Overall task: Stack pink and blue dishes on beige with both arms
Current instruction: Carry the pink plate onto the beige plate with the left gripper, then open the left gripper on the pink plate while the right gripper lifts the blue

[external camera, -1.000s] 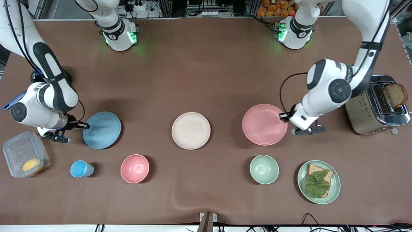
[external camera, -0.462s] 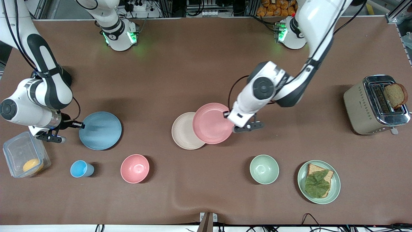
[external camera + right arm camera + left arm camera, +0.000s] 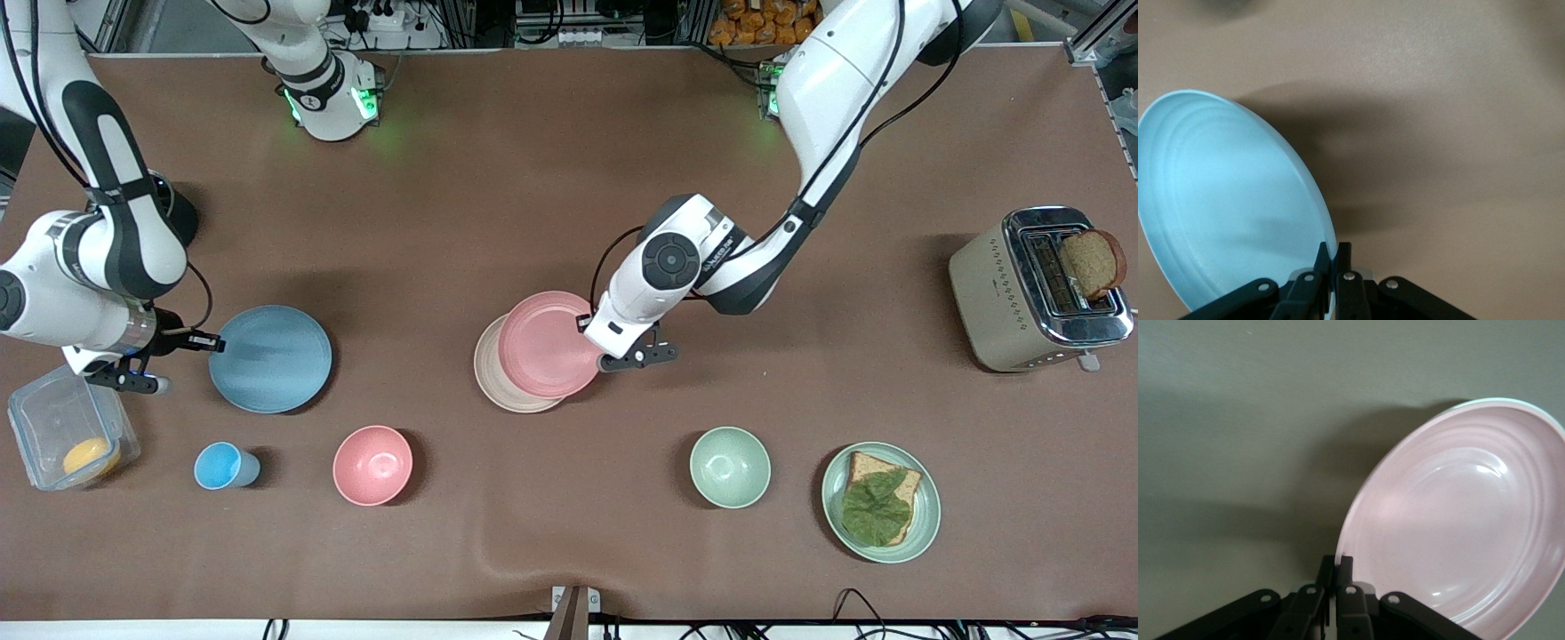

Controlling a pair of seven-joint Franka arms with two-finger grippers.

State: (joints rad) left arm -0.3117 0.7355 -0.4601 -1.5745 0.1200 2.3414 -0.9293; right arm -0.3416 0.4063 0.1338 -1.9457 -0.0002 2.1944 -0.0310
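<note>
The pink plate hangs over the beige plate and covers most of it. Only a crescent of beige shows at the edge toward the right arm's end. My left gripper is shut on the pink plate's rim; in the left wrist view the plate tilts up from the gripper. My right gripper is shut on the rim of the blue plate, which casts a shadow on the cloth below. The right wrist view shows that plate pinched in the gripper.
A blue cup, a pink bowl, a green bowl and a green plate with bread and a leaf stand nearer the front camera. A clear container sits beside the right gripper. A toaster stands at the left arm's end.
The left arm has carried the pink plate from the left arm's end of the table to over the beige plate. The right gripper and blue plate have shifted slightly toward the right arm's end.
</note>
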